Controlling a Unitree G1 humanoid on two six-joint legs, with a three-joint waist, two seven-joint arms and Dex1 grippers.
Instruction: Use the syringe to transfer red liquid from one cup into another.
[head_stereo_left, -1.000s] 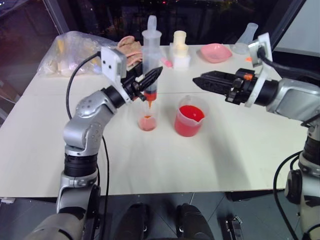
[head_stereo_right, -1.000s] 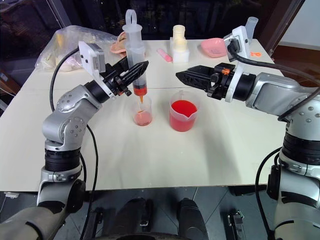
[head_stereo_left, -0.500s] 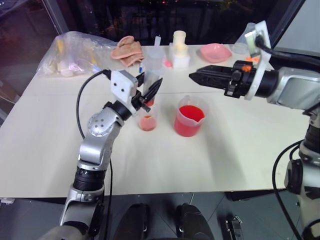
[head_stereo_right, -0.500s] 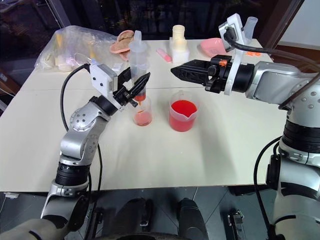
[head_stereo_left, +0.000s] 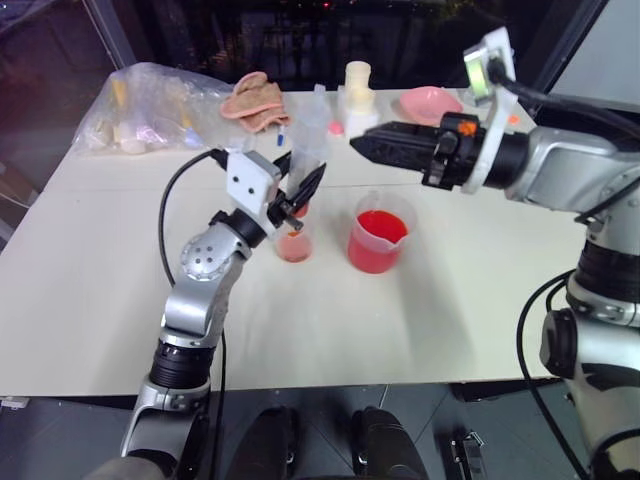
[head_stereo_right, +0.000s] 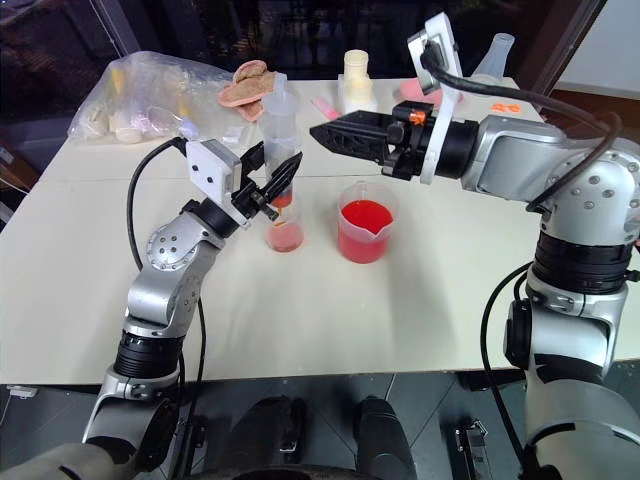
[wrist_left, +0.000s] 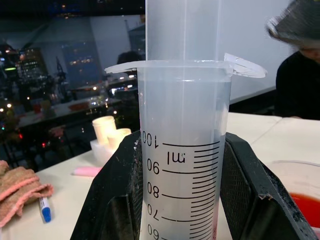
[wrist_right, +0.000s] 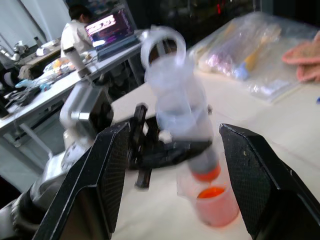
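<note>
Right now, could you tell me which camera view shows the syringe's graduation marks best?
The left wrist view: the syringe stands between the left gripper fingers, its printed marks legible. The right wrist view shows its whole shape, blurred, above the smaller cup. In the eye views the marks are too small to read.

The white table (head_stereo_left: 480, 300) is evenly lit from above with soft shadows, the windows behind it are dark, and the right wrist view is blurred.

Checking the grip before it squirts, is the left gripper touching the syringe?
Touching. In the left wrist view both fingers of the left gripper press against the syringe barrel, no gap.
</note>
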